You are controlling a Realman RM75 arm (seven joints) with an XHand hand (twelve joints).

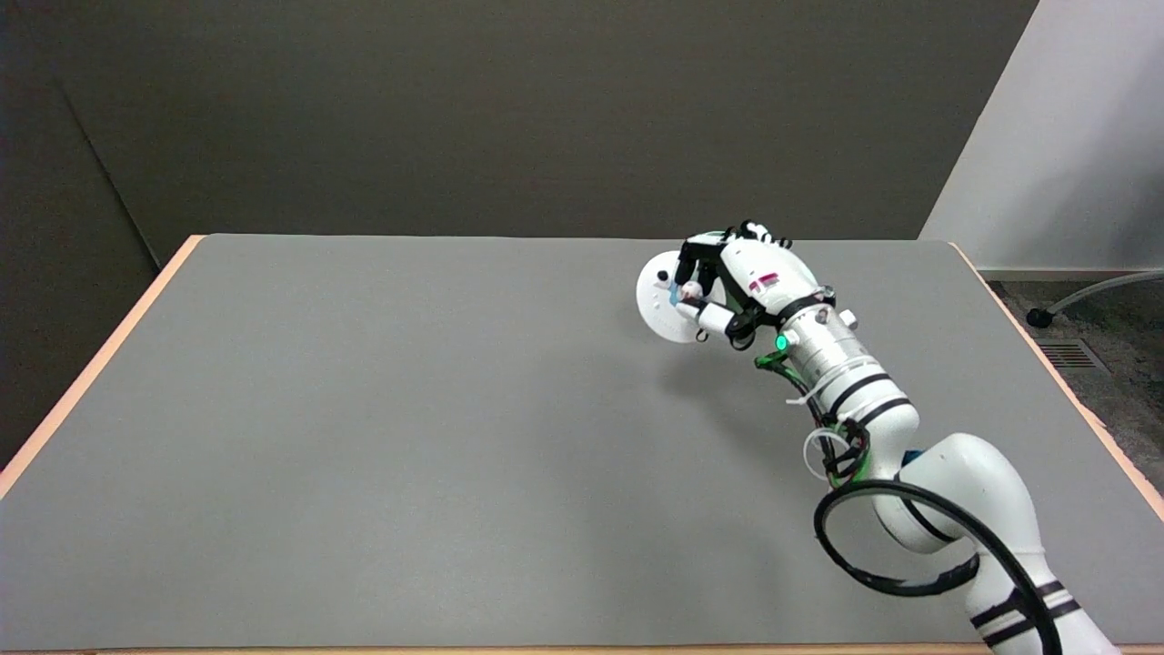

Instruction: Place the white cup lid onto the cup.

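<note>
Grey table (364, 437) with a pale wood edge, dark wall (509, 109) behind, white wall (1073, 136) at right, grey floor (1091, 318) with a vent (1071, 355).

One high head view looks down across the table (364, 437).

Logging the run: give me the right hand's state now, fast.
Right hand: holding the white cup lid, fingers pinched on the small blue grip at its middle, lid raised off the table. No cup in view.

Matt grey table (364, 437) with pale wood edge; smooth white plastic lid (657, 305).
</note>
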